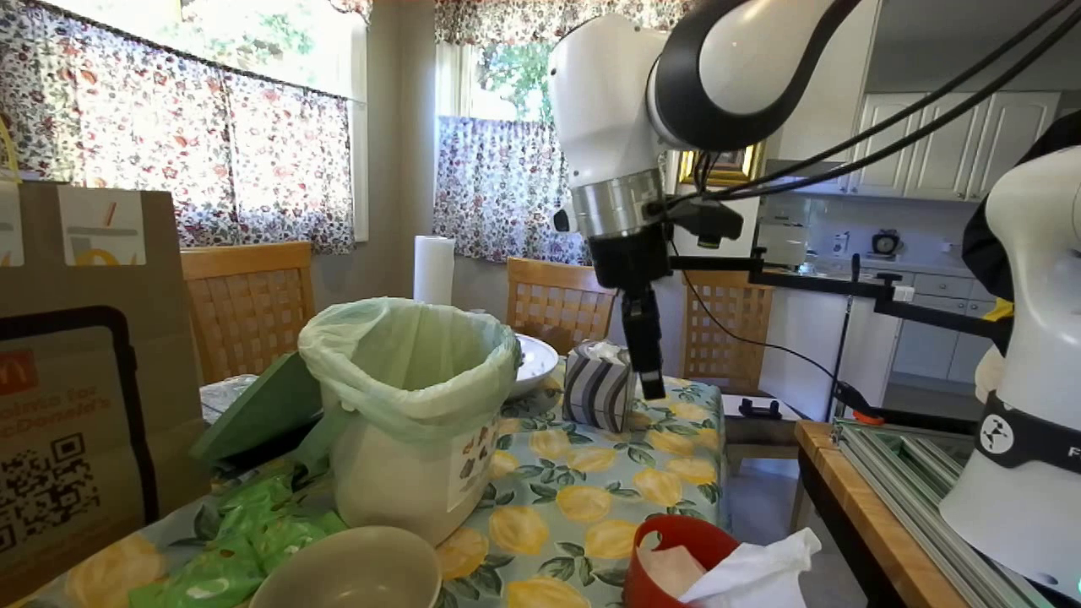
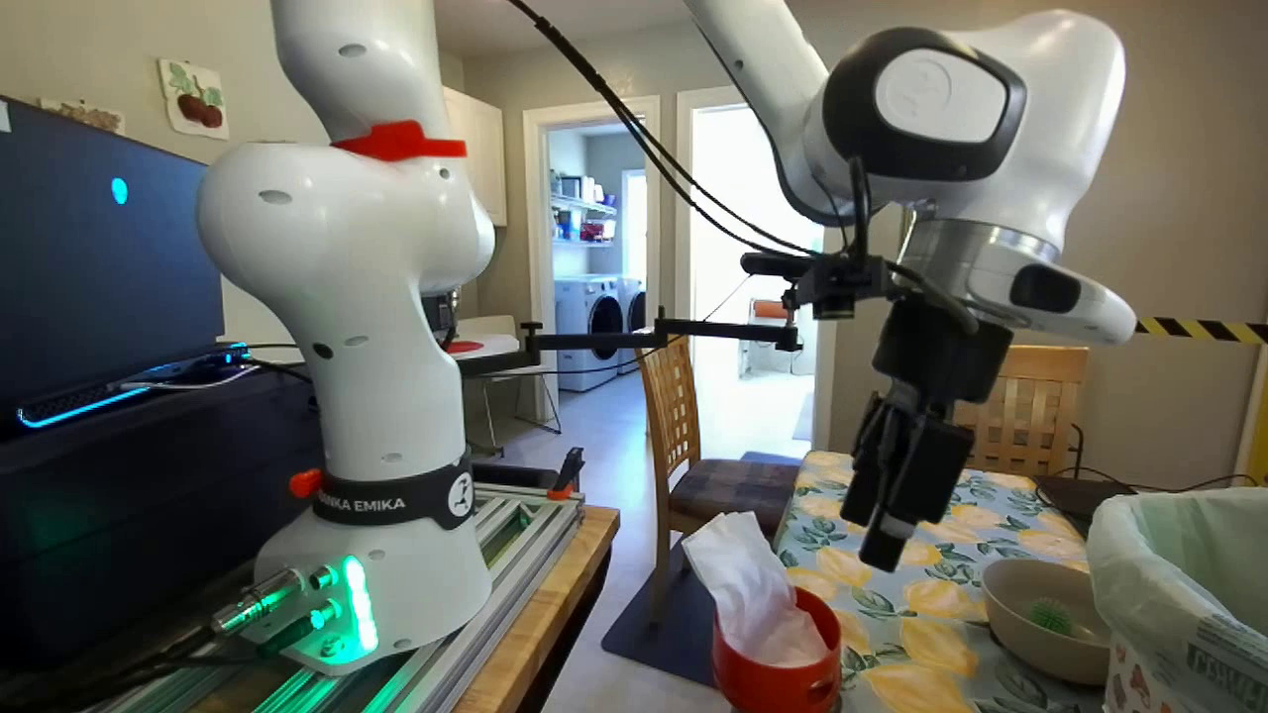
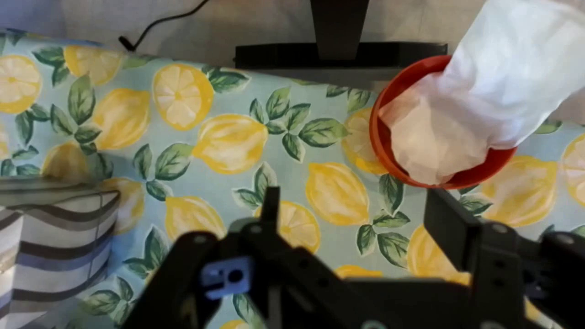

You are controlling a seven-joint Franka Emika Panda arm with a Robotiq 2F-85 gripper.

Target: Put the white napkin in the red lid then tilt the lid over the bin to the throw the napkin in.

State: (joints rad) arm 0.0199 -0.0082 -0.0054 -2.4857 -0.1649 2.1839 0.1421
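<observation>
- At the far left of an exterior view, a McDonald's paper bag [image 1: 84, 287] is seen.
- Rightward of it, a beige bowl [image 1: 355, 570] is set near the cream bin [image 1: 380, 481], over whose rim a green plastic liner [image 1: 414, 414] is folded. Only bare plastic is seen inside, though the bottom is hidden; the throwing-in is judged not yet done.
- Next, an upright paper-towel roll [image 1: 433, 270] is seen behind the bin, and a striped tissue box [image 1: 595, 393] is placed on the lemon-print tablecloth [image 1: 583, 502].
- Farther right, the gripper [image 3: 354, 194] is held above the tablecloth, pointed downward. In the wrist view its fingers [image 3: 273, 208] are spread wide, and nothing is gripped between them.
- Lower and farther right, the white napkin [image 1: 756, 574] is lodged in the red lid [image 2: 773, 685], as is confirmed in both exterior views: part is tucked inside, and the rest is draped out past the rim. The first step is thus judged done, if loosely. The lid, placed near the tablecloth's edge, has yet to be grasped, lifted, carried to the bin and tilted over it; care is likely demanded by the overhanging end.
</observation>
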